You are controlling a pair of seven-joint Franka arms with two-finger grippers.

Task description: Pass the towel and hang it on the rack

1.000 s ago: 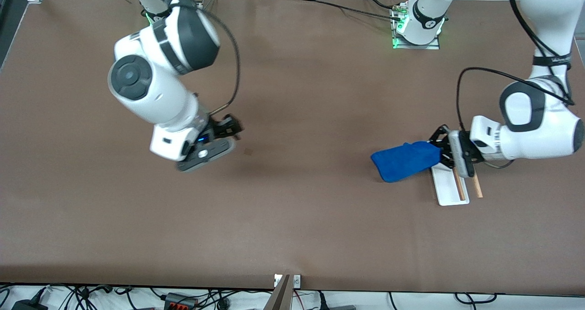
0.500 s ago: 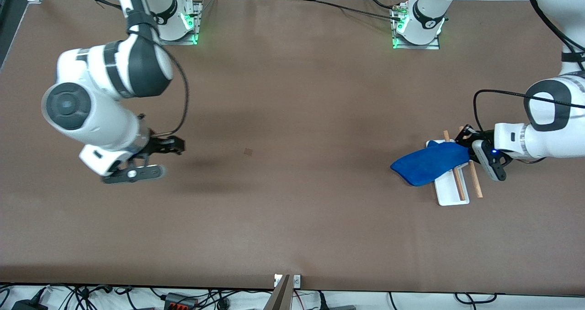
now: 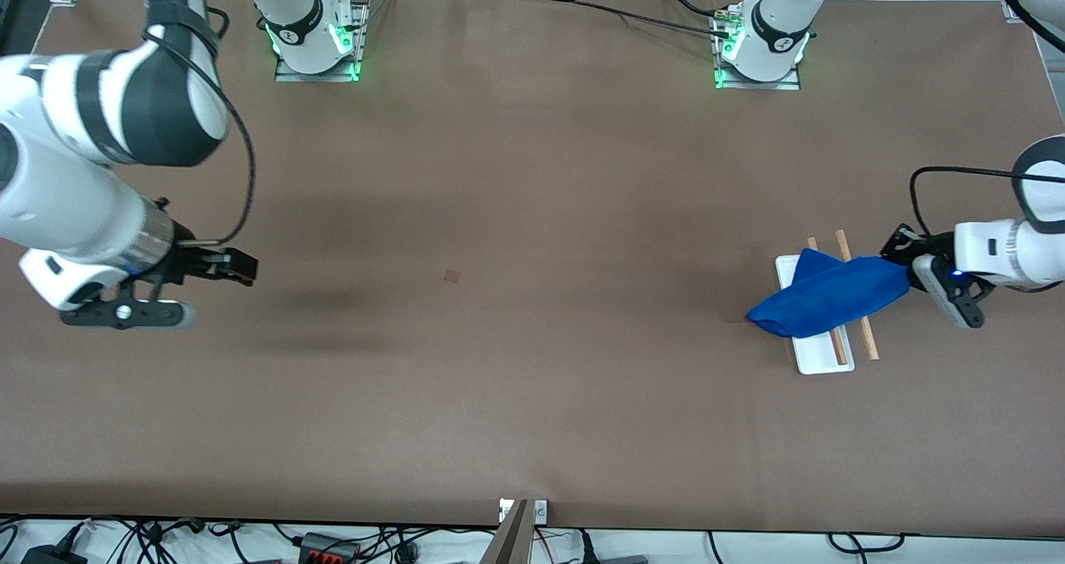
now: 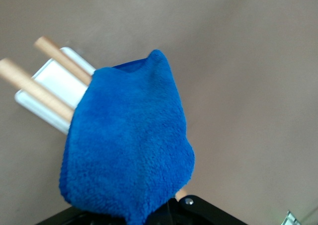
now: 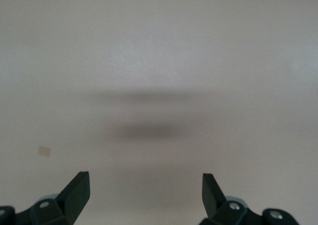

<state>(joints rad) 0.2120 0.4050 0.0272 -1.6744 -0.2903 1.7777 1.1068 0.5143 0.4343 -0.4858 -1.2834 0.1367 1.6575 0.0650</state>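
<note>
Towel (image 3: pixel 824 300) draped across rack (image 3: pixel 819 360) — toward left arm's end.

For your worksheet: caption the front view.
Left gripper drapes towel across rack; right gripper waits open.

Robotics lab bench. Brown-covered table (image 3: pixel 532 364) with two arm bases bolted on metal plates (image 3: pixel 316 69), green status lights lit. Aluminium framing along the bases' edge; cables and power adapters (image 3: pixel 329 545) along the camera-side edge.

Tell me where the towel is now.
The towel lies across the rack near the left arm's end of the table, one end held by the left end effector.
</note>
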